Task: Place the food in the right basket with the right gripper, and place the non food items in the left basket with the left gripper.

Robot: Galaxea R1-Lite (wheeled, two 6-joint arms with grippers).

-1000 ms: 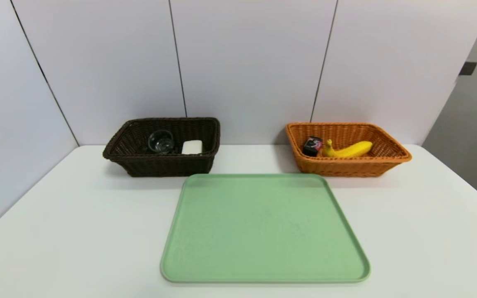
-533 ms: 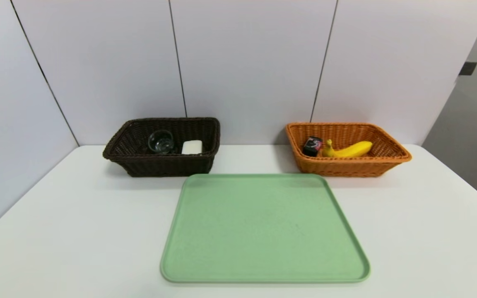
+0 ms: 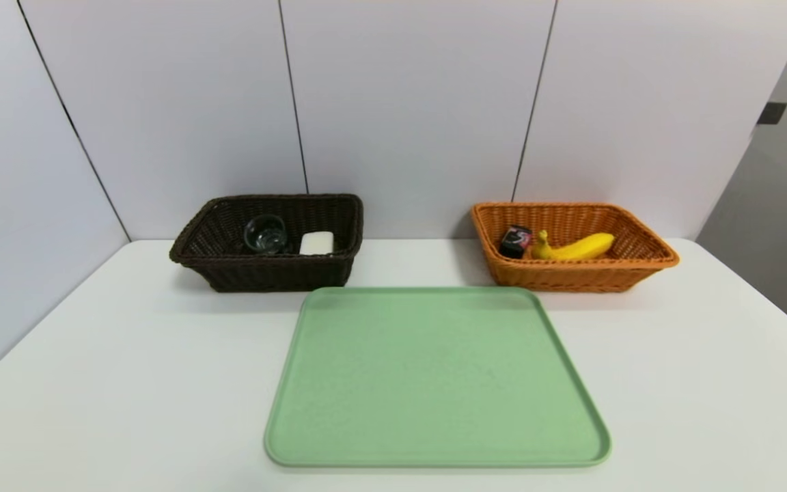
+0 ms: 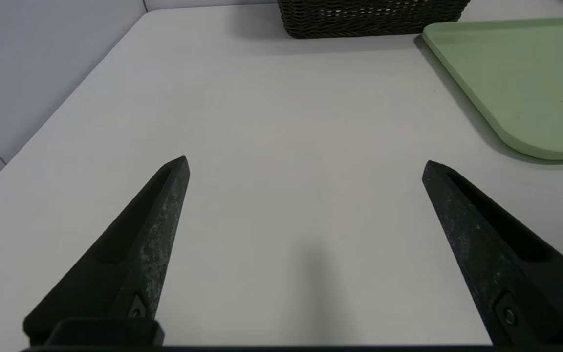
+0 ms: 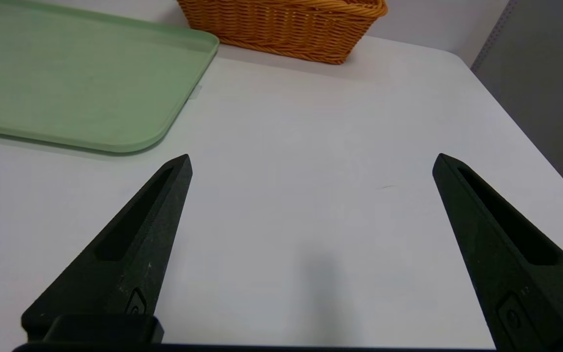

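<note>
A white desk (image 3: 127, 369) carries a flat pale-green plastic tray (image 3: 434, 376), with a dark brown wicker basket (image 3: 264, 273) behind it to the left and an orange wicker basket (image 3: 571, 277) to the right. The brown basket holds a clear glass cup (image 3: 266, 234) and a white soap bar (image 3: 316, 242); the orange one holds a yellow banana (image 3: 574, 247) and a small black packet (image 3: 515, 240). The left tool (image 4: 306, 164) and right tool (image 5: 312, 161) hover over bare desk beside the tray, fingers spread wide.
</note>
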